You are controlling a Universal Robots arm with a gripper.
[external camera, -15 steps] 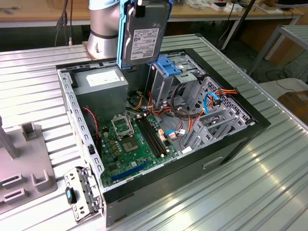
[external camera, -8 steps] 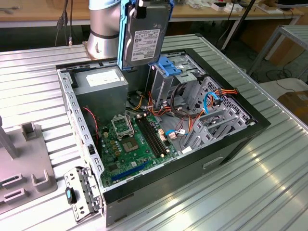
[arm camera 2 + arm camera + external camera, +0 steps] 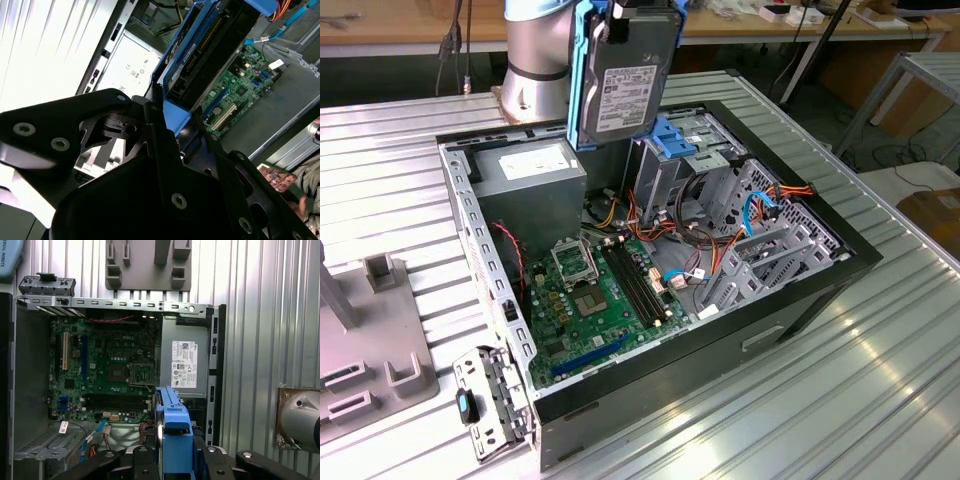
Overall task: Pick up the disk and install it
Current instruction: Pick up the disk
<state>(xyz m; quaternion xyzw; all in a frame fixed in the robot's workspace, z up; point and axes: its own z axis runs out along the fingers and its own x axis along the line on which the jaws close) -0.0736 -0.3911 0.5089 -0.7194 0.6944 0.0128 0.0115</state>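
Observation:
The disk (image 3: 625,80) is a grey metal drive with a white label and a light-blue bracket along its edges. It hangs upright in the air above the back of the open computer case (image 3: 800,300), over the gap between the power-supply box and the drive cage. My gripper (image 3: 630,15) is shut on its upper end. In the first wrist view the disk's blue bracket edge (image 3: 172,425) stands between the black fingers of the gripper (image 3: 172,456). In the second wrist view the disk (image 3: 210,45) reaches out from the gripper (image 3: 170,120) over the motherboard.
Inside the case lie the green motherboard (image 3: 595,295), the grey power-supply box (image 3: 530,180), the metal drive cage with a blue latch (image 3: 675,140) and bundles of cables (image 3: 720,240). A grey fixture (image 3: 370,330) and a loose metal bracket (image 3: 485,400) lie at the exterior view's left.

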